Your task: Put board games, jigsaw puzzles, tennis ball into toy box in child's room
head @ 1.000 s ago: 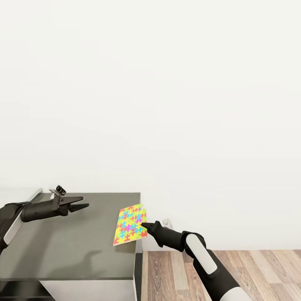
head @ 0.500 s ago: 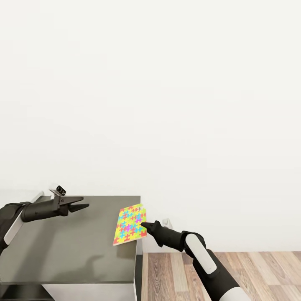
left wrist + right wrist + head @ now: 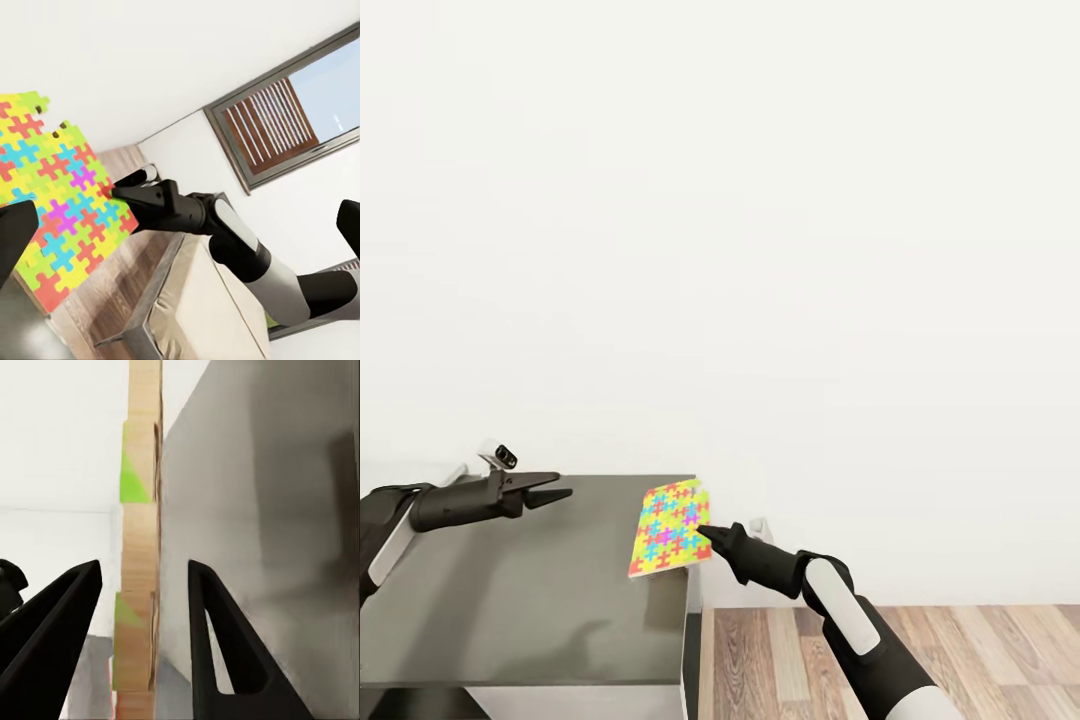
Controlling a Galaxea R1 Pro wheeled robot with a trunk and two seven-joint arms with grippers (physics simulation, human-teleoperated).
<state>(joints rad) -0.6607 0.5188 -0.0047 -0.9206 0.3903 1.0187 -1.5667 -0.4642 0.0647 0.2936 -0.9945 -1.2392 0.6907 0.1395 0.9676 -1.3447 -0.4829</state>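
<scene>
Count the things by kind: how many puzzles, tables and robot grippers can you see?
jigsaw puzzle: 1
table: 1
grippers: 2, the left gripper and the right gripper
Total: 4

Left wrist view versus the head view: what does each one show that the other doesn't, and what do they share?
The left wrist view adds a window with slatted blinds and the bed beyond the right arm. The head view adds the table's grey top and a side look at the left end effector, open, hovering above it. Both show the jigsaw puzzle tilted up, with the right end effector at its edge.
</scene>
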